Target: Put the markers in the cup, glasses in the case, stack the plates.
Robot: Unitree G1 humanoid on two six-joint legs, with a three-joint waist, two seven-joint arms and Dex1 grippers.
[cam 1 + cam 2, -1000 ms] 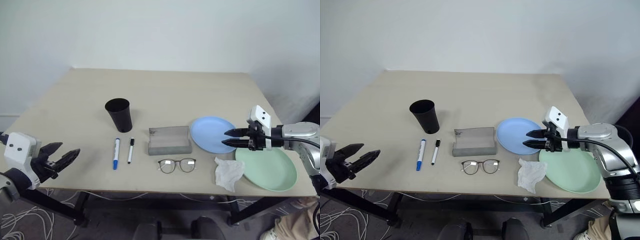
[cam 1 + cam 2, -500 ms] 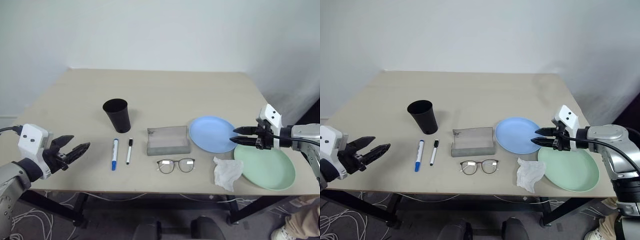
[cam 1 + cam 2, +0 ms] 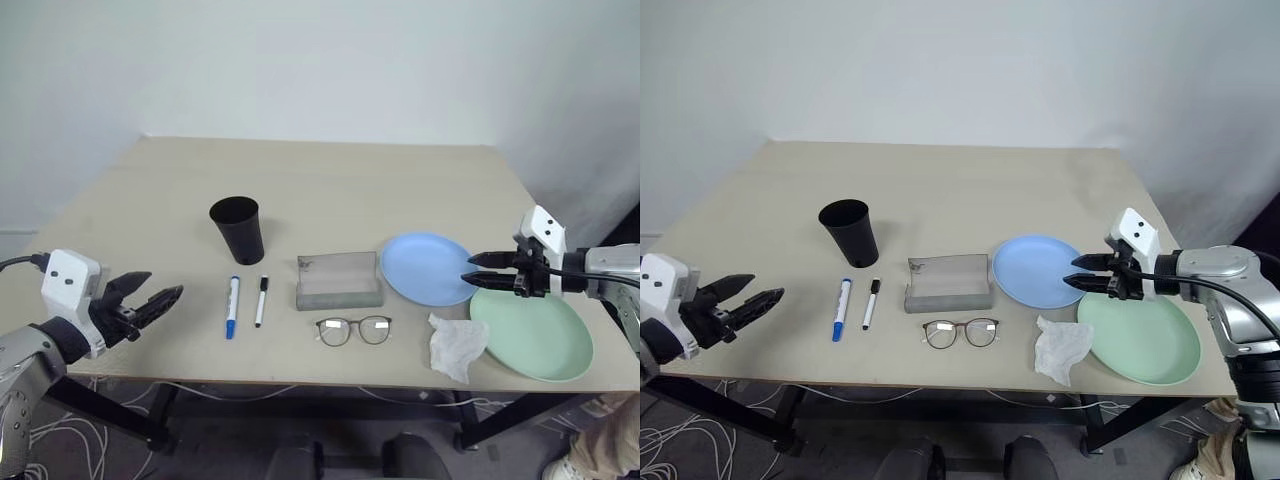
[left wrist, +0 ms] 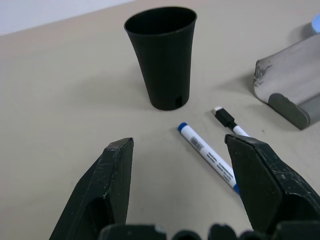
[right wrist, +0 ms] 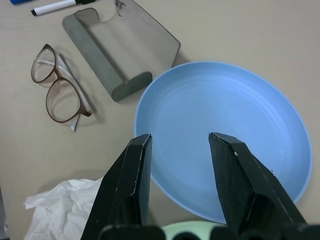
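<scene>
left gripper near table front edge, jaws spread wide, nothing in them. ahead of its jaws: blue-cap marker, black-cap marker just beside it, then the cup upright (all well apart from the fingertips). glasses near front edge, tissue beside them. case lies open behind the glasses. right gripper jaws parted, empty, hovering over blue plate edge; green plate beneath its wrist.
</scene>
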